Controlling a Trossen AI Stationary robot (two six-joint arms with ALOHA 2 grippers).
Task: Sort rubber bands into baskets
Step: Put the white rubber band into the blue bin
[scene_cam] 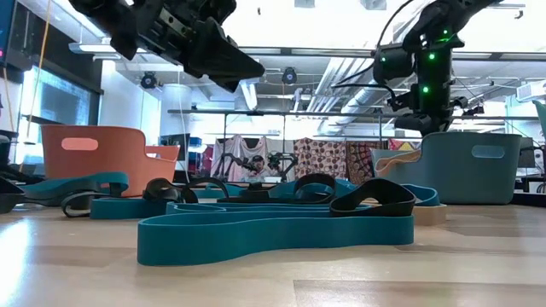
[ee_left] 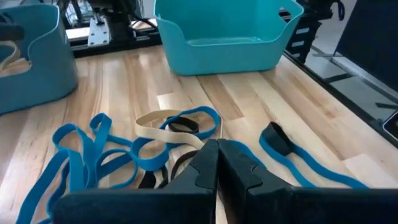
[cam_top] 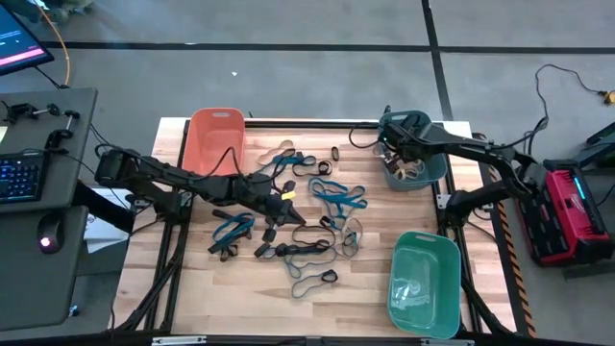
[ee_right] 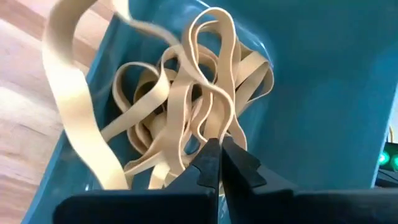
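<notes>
**Right pincer** point(ee_right: 217, 144): fingers pressed together, tips inside the dark teal basket point(cam_top: 415, 154). A tan band point(ee_right: 186, 112) rises right at the tips; whether it is actually pinched there cannot be told. More tan bands lie coiled in the basket just ahead of the tips, and one tan loop point(ee_right: 65, 99) drapes over the basket wall to one side.

**Left pincer** point(ee_left: 216, 155): fingers closed tight, nothing seen between them, hovering over the loose pile mid-tabletop point(cam_top: 192, 288). Just ahead of its tips: a tan band point(ee_left: 163, 124) overlapping a black band point(ee_left: 182, 126) and blue bands point(ee_left: 93, 155). A long blue band point(ee_left: 311, 168) with a black loop on its end runs off to one side.

**Other baskets**: orange basket point(cam_top: 215, 139) behind the left arm; green basket point(cam_top: 425, 281) at the near right corner, well away from both pincers.

**Orientation**: the tan bands under the right pincer stand as tall narrow loops, long axes roughly upright. The tan band before the left pincer lies flat, its long axis crosswise to the fingers.

**Risks, as judged**: the draped loop may slide out onto the tabletop if the right pincer drags it while lifting. A tan band may cling to the tips and come out with them. The left pincer, closing on overlapped bands, may pick up mixed colours.
</notes>
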